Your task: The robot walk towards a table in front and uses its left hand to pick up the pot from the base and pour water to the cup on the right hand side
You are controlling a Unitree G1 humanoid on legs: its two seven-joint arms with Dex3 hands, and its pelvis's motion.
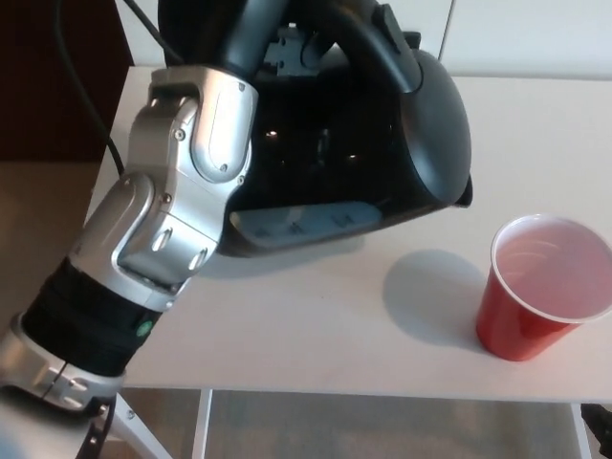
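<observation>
A black electric kettle hangs above the white table, tilted with its spout pointing right. My left hand is shut on the kettle's handle at the top of the head view, the silver forearm reaching up from the lower left. A red plastic cup stands upright at the right, near the table's front edge. The spout sits left of the cup and above its rim level, apart from it. My right hand just shows at the lower right corner.
The table's front edge runs along the bottom of the view, with floor below. A black cable loops by the table's left side. A white wall stands behind the table.
</observation>
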